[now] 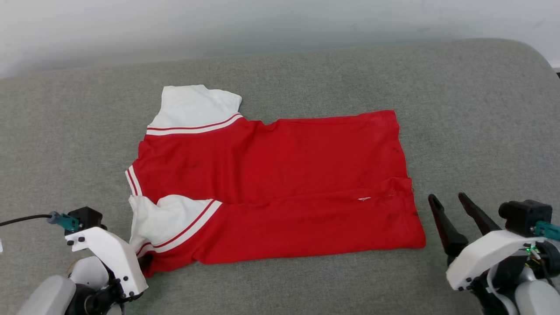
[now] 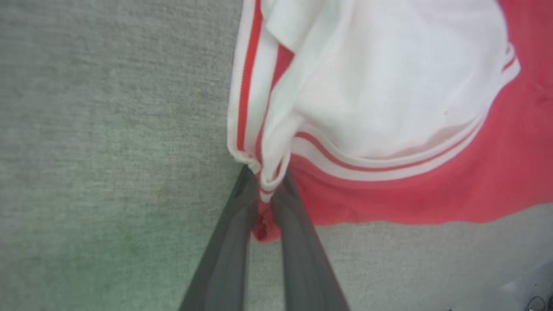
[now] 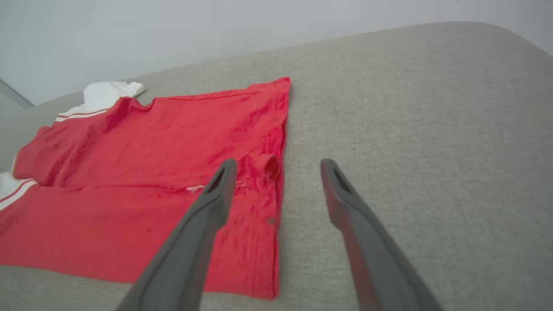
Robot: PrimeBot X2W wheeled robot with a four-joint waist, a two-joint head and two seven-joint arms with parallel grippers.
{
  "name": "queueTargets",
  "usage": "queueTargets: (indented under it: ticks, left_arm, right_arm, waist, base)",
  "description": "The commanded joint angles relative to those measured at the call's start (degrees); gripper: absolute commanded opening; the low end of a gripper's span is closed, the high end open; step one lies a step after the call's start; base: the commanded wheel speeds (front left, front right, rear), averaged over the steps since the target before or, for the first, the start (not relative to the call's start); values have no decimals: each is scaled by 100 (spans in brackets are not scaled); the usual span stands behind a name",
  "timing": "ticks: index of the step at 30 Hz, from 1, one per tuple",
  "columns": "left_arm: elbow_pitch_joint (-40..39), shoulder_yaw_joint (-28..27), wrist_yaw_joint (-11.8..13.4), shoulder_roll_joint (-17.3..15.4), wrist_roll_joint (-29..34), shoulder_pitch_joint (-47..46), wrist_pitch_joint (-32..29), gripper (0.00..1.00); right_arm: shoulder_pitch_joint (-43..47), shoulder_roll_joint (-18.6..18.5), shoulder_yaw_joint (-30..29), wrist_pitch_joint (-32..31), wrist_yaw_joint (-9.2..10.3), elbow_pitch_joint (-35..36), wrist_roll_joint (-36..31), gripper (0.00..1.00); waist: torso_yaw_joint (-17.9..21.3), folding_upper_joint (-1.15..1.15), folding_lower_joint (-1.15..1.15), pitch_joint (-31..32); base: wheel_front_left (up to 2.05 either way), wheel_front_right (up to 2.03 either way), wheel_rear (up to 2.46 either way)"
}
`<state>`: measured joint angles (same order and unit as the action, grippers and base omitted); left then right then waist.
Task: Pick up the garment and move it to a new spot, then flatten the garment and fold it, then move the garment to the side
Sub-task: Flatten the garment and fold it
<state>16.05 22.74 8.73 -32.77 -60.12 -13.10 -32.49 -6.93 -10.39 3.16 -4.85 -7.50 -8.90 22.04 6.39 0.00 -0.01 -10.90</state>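
Grey cushion (image 1: 481, 109): we see it wide under everything, with a pale wall behind it.
Garment (image 1: 280, 175): it lies flat in the middle of the cushion, white sleeves to the left, hem to the right, its near part folded over.
Right gripper (image 1: 447, 200): fingers apart, holding nothing, just beside the hem's near corner.
Left gripper (image 2: 265, 190): fingers together, clamped on the garment's edge by the near sleeve's striped trim.
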Motion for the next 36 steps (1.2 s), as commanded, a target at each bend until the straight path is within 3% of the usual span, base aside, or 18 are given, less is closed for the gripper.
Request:
queueTargets:
  ticks: [1,11,21,22,23,24,25,36]
  left_arm:
    - [93,182,-20,253,18,167,8,0]
    - [-790,-19,202,-21,432,126,648,0]
    - [-1547,135,484,-32,767,8,666,0]
    - [-1564,149,494,-26,777,2,664,0]
    - [-1569,162,487,-20,773,11,651,0]
    - [-1579,160,494,8,743,34,654,0]
    - [-1585,159,511,24,725,65,662,0]
    - [-1543,93,532,50,669,393,909,0]
  right_arm:
    - [-44,-61,-43,-126,2,-30,41,100]
    - [-322,-384,-39,-2837,2,-368,500,100]
    - [-824,-131,292,-3556,1,-1317,559,100]
    - [-840,-107,348,-3562,1,-1381,590,81]
    - [-866,-83,375,-3533,0,-1441,618,35]
    - [-868,-72,406,-3556,0,-1510,628,14]
    - [-868,-70,431,-3556,0,-1568,646,0]
    - [-942,-372,615,-3265,-4,-1288,841,0]
  waist:
    - [-28,0,1,35]
    - [-372,0,1,105]
    - [-662,0,1,-253]
    - [-671,0,1,-262]
    - [-676,0,1,-262]
    - [-673,0,1,-251]
    - [-663,0,1,-223]
    - [-597,0,1,408]
  base:
    - [0,0,0]
    - [0,0,0]
    - [0,0,0]
    - [0,0,0]
    - [0,0,0]
    - [0,0,0]
    - [0,0,0]
    - [0,0,0]
